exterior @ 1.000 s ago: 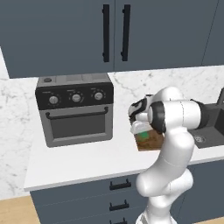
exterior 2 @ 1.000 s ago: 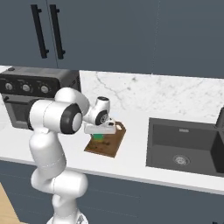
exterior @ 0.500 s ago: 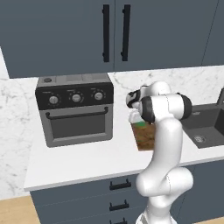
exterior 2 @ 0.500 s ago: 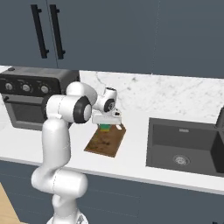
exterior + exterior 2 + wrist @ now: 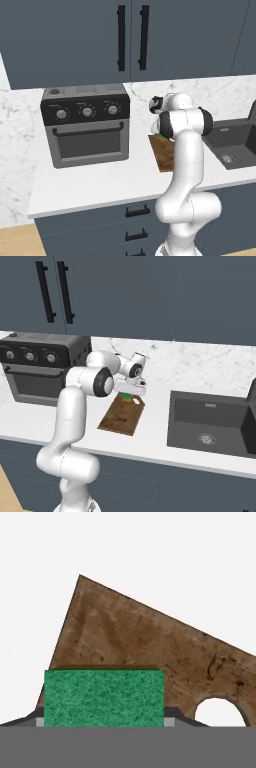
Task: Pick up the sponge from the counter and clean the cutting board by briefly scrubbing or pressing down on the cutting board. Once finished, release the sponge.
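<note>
The worktop (image 5: pixel 150 438) carries the cutting board (image 5: pixel 121 415), which lies flat so it can be pressed on; the toaster oven (image 5: pixel 86 125) stands at its 9 o'clock, the sink (image 5: pixel 212 428) at 3 o'clock, both well apart, so nothing seems to block; the end effector (image 5: pixel 131 390), partly closed, grips the sponge (image 5: pixel 103 697) green side outward above the board's handle end, probably ready for scrubbing.

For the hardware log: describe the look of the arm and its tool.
The glossy white, rounded tubular arm has dark grey bands at its joints and bulbous elbow housings. Its tool is a pale flat block below a white wrist with a dark round cap. No cables are visible.
</note>
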You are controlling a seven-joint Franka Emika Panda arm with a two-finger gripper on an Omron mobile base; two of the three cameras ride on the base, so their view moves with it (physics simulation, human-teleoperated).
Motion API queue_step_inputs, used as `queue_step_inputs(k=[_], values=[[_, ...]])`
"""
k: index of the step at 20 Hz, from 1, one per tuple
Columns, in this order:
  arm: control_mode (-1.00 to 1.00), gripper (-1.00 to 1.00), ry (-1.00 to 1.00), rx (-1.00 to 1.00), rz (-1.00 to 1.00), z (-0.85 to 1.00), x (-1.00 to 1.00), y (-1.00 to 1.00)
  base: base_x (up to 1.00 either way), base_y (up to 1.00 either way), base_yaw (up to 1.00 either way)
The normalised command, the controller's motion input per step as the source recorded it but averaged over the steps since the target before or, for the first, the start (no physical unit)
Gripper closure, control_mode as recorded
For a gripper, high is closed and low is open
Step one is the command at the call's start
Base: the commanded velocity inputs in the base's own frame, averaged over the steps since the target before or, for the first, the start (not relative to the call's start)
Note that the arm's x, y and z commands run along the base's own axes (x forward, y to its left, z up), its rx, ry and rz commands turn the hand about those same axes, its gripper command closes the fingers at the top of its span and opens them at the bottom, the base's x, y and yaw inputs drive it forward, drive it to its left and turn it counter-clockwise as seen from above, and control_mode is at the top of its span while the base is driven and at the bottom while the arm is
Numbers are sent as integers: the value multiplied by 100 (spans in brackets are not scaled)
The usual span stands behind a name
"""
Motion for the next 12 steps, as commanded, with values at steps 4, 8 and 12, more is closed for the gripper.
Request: queue_step_inputs(k=[4, 8, 12], values=[[-100, 100, 0, 4, 13, -27, -71, 1, 0, 0, 0], [-100, 100, 0, 1, 15, -6, -99, 8, 0, 0, 0], [-100, 100, -6, -2, 10, 0, -98, 0, 0, 0, 0]])
